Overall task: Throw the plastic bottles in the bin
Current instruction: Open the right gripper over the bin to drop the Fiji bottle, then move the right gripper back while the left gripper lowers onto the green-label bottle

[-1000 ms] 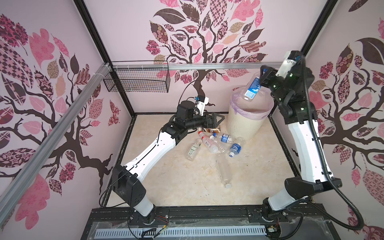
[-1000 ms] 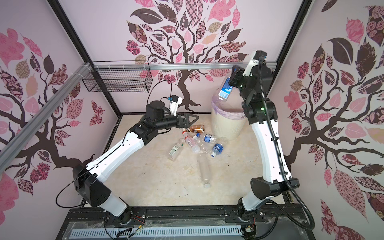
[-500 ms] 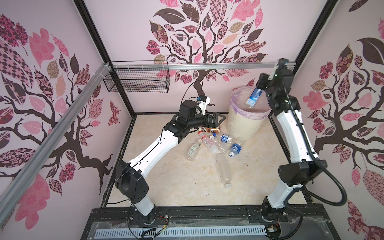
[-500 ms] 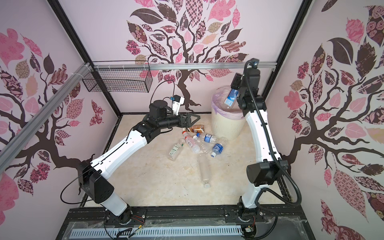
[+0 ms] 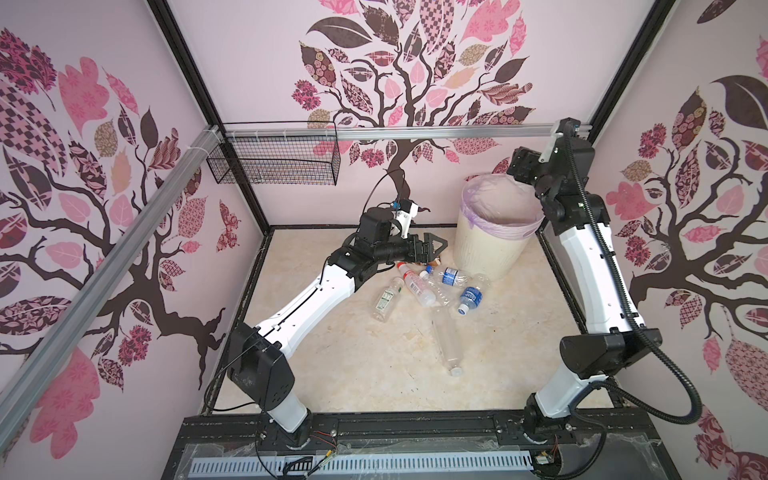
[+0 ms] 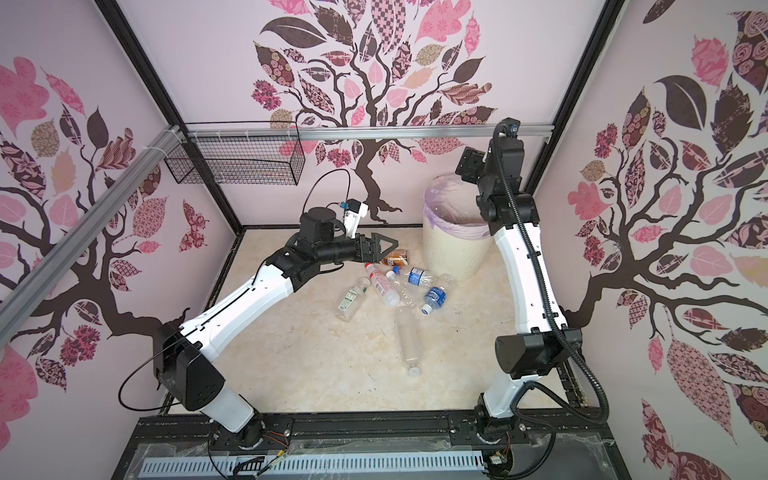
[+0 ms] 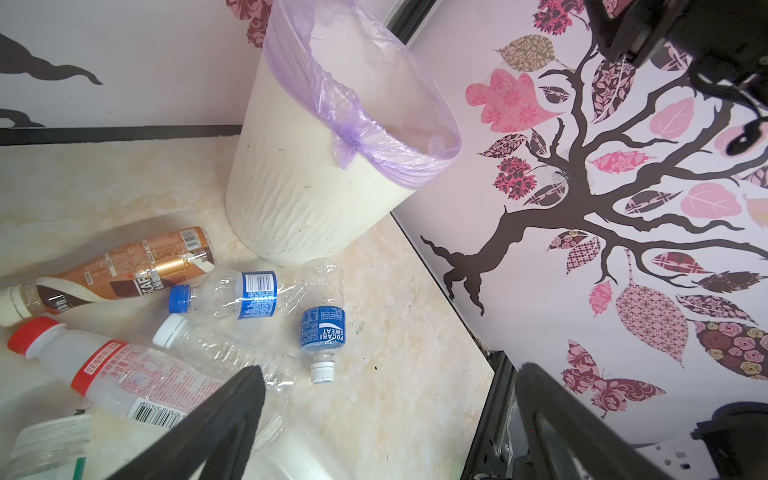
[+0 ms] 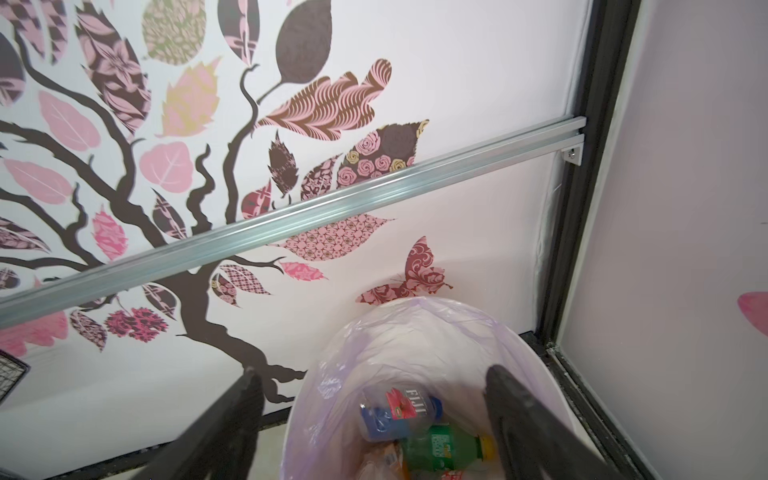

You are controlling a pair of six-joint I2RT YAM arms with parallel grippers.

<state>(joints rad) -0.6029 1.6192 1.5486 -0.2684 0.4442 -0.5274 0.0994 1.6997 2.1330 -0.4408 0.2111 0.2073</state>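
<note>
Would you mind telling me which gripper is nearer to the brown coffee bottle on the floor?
Left. The left gripper hovers beside the brown coffee bottle; the right gripper is up over the bin.

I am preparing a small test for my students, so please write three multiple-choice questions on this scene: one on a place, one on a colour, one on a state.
1. Where does the brown-gold bottle lie?
A. On the floor beside the bin
B. Inside the wire basket
C. Between the fingers of a gripper

2. What colour is the cap of the bottle with the red and white label?
A. Green
B. Red
C. Black

3. How is the right gripper?
A. Shut on a bottle
B. Open and empty, over the bin
C. Resting on the floor

Answers:
1 A: the left wrist view shows it lying on the floor next to the bin's wall.
2 B: the cap is plainly red in the left wrist view.
3 B: in the right wrist view its fingers stand wide apart with nothing between them, and the bin's mouth is below.
</note>
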